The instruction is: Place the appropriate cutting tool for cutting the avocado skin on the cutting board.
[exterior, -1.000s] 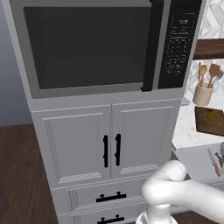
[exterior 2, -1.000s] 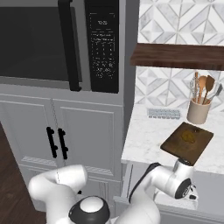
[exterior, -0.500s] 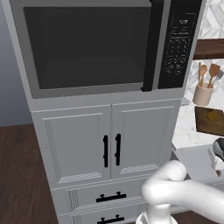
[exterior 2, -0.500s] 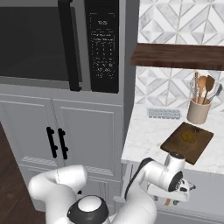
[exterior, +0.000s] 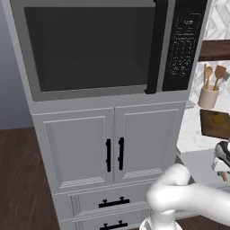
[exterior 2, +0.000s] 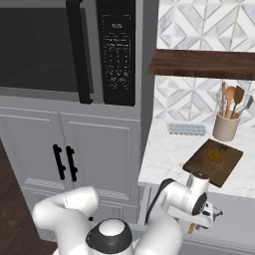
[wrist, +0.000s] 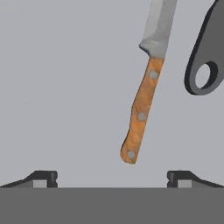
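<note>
A knife (wrist: 141,116) with a riveted orange wooden handle and a steel blade lies on a flat grey drawer floor (wrist: 65,87). Its handle end points down between my two fingertips (wrist: 41,178). My gripper (wrist: 111,179) hangs open just above it, holding nothing. The right base view has the gripper (exterior 2: 208,219) low over the open drawer, with the orange handle tip (exterior 2: 191,228) beside it. The dark brown cutting board (exterior 2: 214,160) lies on the marble counter with the small olive avocado (exterior 2: 215,155) on it. From the left base view the gripper (exterior: 223,165) sits below the board (exterior: 215,123).
A dark grey tool handle with a hole (wrist: 205,57) lies right of the knife. A crock of wooden utensils (exterior 2: 225,127) and an ice tray (exterior 2: 187,129) stand behind the board. A wooden wall shelf (exterior 2: 204,63) hangs above. A microwave (exterior: 103,45) tops the grey cabinet (exterior: 108,148).
The hand has moved left over the open drawer and turned down toward the knife. The jaws have stayed wide open; nothing else has moved.
</note>
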